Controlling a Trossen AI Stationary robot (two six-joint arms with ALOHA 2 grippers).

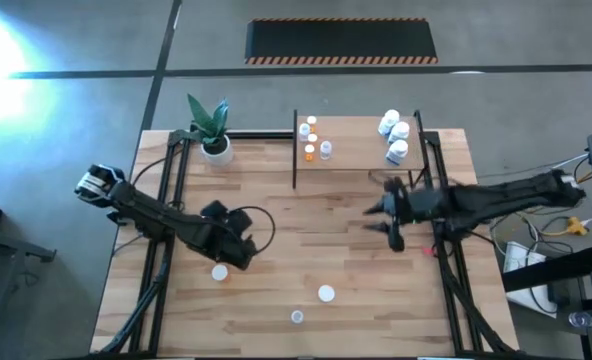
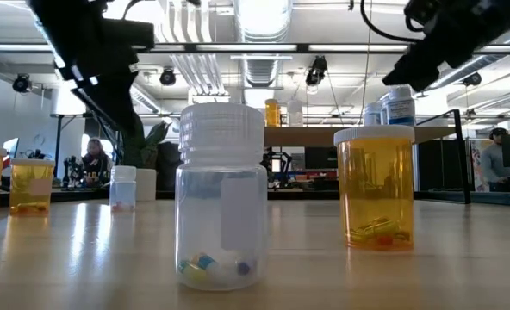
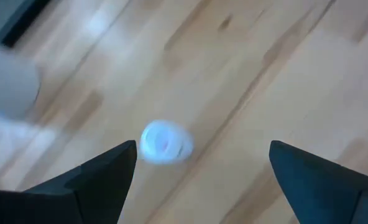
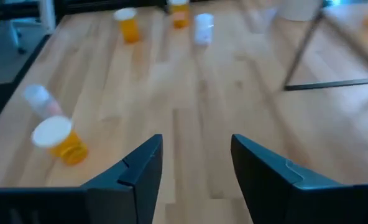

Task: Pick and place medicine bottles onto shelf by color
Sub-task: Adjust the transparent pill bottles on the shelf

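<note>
The shelf (image 1: pixel 361 150) stands at the table's far edge, with small orange bottles (image 1: pixel 311 140) on its left part and white bottles (image 1: pixel 396 135) on its right. Loose bottles stand upright on the table: an orange one (image 1: pixel 219 272), another orange one (image 1: pixel 326 293) and a clear one (image 1: pixel 296 317). My left gripper (image 1: pixel 241 252) hangs open above the table's left half. In its wrist view a white cap (image 3: pixel 165 142) shows below, between the spread fingers of my left gripper (image 3: pixel 202 165) and apart from them. My right gripper (image 1: pixel 376 217) hovers open in front of the shelf, holding nothing (image 4: pixel 196 168).
A potted plant (image 1: pixel 214 140) stands at the far left, beside the shelf. The shelf's thin black posts (image 4: pixel 302 50) rise near my right gripper. More bottles (image 4: pixel 128 25) stand toward the left edge. Bare wood (image 1: pixel 316 230) lies between the two arms.
</note>
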